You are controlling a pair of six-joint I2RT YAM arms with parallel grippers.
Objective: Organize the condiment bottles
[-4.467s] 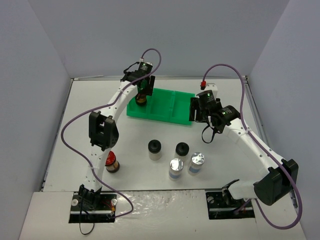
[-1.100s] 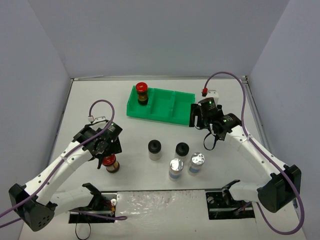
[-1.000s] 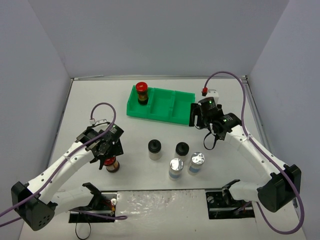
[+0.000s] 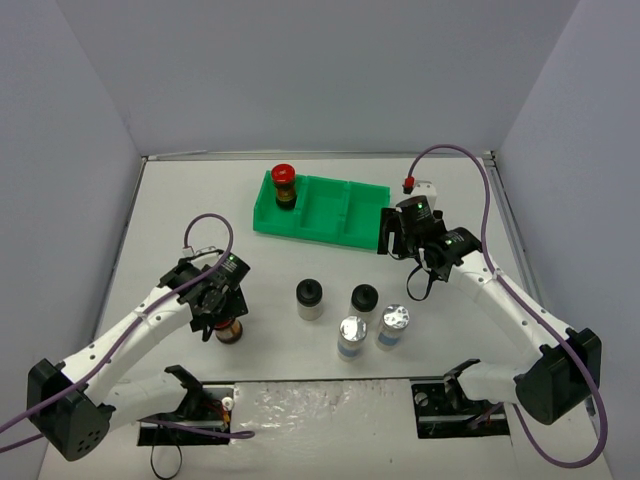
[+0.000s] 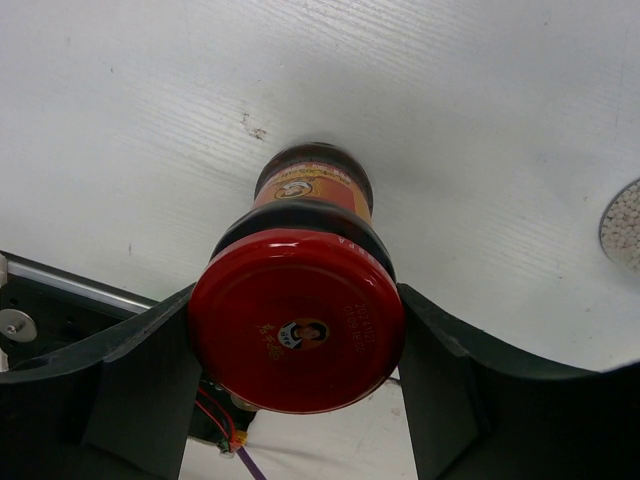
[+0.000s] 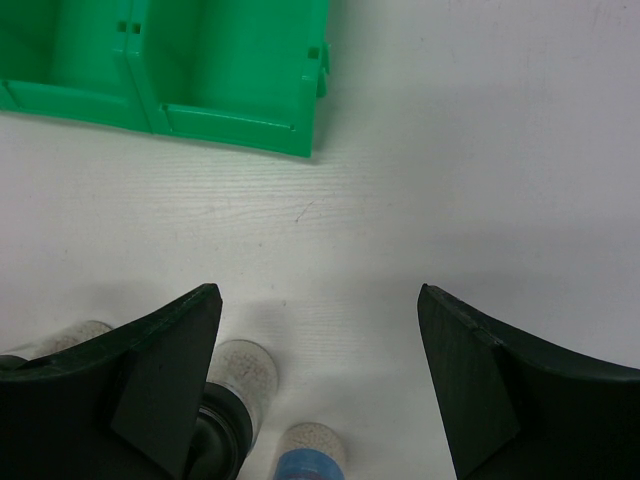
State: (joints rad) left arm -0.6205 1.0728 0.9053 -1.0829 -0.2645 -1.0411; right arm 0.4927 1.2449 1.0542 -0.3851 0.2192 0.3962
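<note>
left pincer pinching a red-capped jar at the front left of the bench.
its fingers press on either side of the red cap, and the jar stands upright on the bench. a second red-capped jar stands in the left compartment of the green tray at the back. mid-bench stand the left black-capped jar and the right black-capped jar, with the left silver-capped jar and the right silver-capped jar just in front of them. the right pincer hangs spread and empty beside the tray's right end.

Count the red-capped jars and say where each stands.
2. One red-capped jar stands in the left compartment of the green tray; the second jar sits on the table, gripped by the left hand.
</note>
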